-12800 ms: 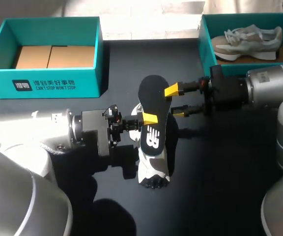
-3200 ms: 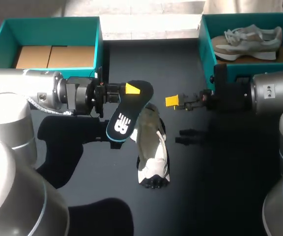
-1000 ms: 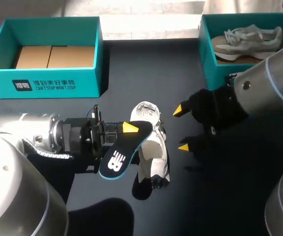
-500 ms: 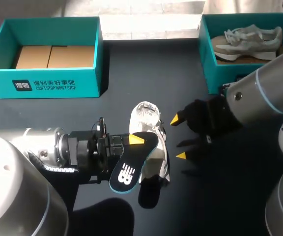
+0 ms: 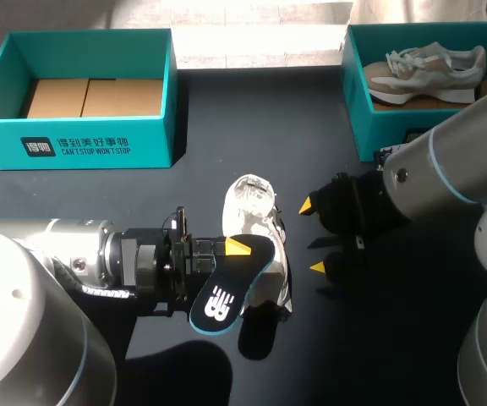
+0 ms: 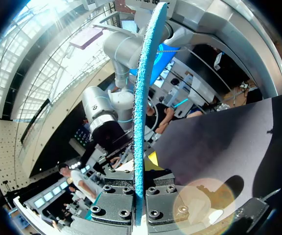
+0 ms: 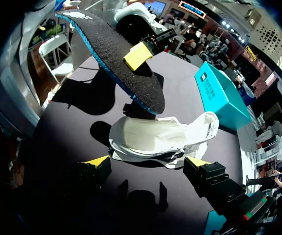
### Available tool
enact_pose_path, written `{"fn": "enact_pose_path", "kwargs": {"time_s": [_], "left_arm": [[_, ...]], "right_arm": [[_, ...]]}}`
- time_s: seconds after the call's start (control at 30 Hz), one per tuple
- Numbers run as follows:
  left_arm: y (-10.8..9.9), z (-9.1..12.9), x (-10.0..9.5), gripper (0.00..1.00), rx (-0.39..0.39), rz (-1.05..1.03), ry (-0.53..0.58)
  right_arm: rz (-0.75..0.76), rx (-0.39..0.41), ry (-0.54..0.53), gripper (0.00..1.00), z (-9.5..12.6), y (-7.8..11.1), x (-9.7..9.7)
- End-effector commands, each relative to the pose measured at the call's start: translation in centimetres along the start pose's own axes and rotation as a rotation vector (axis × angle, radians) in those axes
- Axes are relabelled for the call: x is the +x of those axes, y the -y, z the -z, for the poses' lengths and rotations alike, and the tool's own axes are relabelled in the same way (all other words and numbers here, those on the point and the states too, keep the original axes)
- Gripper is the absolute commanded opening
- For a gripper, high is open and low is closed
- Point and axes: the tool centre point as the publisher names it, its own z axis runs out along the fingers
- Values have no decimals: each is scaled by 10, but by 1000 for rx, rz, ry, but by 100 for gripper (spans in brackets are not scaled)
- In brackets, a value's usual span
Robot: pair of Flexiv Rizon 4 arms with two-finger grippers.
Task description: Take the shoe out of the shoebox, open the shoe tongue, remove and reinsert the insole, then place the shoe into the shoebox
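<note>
A white shoe (image 5: 259,227) lies on the dark table, its opening facing my right gripper (image 5: 312,237), which stands open just to its right. In the right wrist view the shoe (image 7: 155,139) lies ahead of the open right gripper (image 7: 147,164). My left gripper (image 5: 227,251) is shut on a black insole with a blue edge (image 5: 231,288), holding it tilted over the shoe's near end. The left wrist view has the insole (image 6: 143,98) edge-on, clamped in the left gripper (image 6: 138,191). From the right wrist, the insole (image 7: 116,54) hangs above the shoe.
A teal shoebox (image 5: 83,127) with cardboard inside stands at the back left. A second teal shoebox (image 5: 358,101) at the back right holds a beige shoe (image 5: 429,68). The table is bare in front of the shoe and between the boxes.
My left gripper has carried the insole nearer, over the shoe's near end. The right gripper has shifted slightly toward the table's near edge and stayed open.
</note>
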Motion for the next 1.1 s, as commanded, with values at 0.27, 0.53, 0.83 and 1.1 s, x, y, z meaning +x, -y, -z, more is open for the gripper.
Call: {"fn": "enact_pose_path", "kwargs": {"time_s": [0.27, 0.53, 0.83, 1.1], "left_arm": [[-4, -14, 24, 0, -2, 19, -4], [-11, -21, 33, 0, 12, 22, -6], [-18, -32, 32, 0, 10, 9, -12], [-25, -28, 36, 0, -15, 16, -13]], "right_arm": [[58, 18, -32, 100, -18, 30, -7], [154, -8, -8, 100, -32, 33, -7], [177, -2, -19, 100, -42, 30, -8], [209, 12, 1, 100, -50, 19, -14]]}}
